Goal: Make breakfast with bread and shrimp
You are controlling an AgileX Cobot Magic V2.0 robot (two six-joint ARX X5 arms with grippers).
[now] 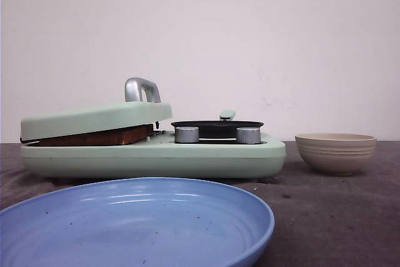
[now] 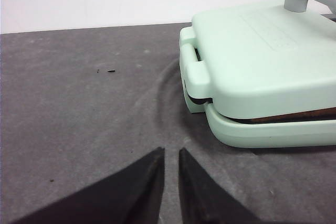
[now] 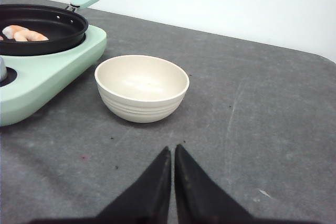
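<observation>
The bread (image 1: 100,137) shows only as a brown crust edge under the lowered lid (image 1: 94,119) of the mint-green breakfast maker (image 1: 156,157). That crust strip (image 2: 302,115) also shows in the left wrist view. Pink shrimp (image 3: 23,34) lie in the black pan (image 3: 44,27) on the maker's right side. My left gripper (image 2: 171,151) hovers over the grey mat beside the maker's lid end, its fingers a narrow slit apart with nothing between them. My right gripper (image 3: 172,148) is shut and empty, just short of the beige bowl (image 3: 142,87). Neither gripper appears in the front view.
A large blue plate (image 1: 134,223) lies at the table's front edge. The beige bowl (image 1: 335,152) stands to the right of the maker. Two silver knobs (image 1: 186,134) sit below the pan (image 1: 217,125). A silver handle (image 1: 141,89) rises from the lid.
</observation>
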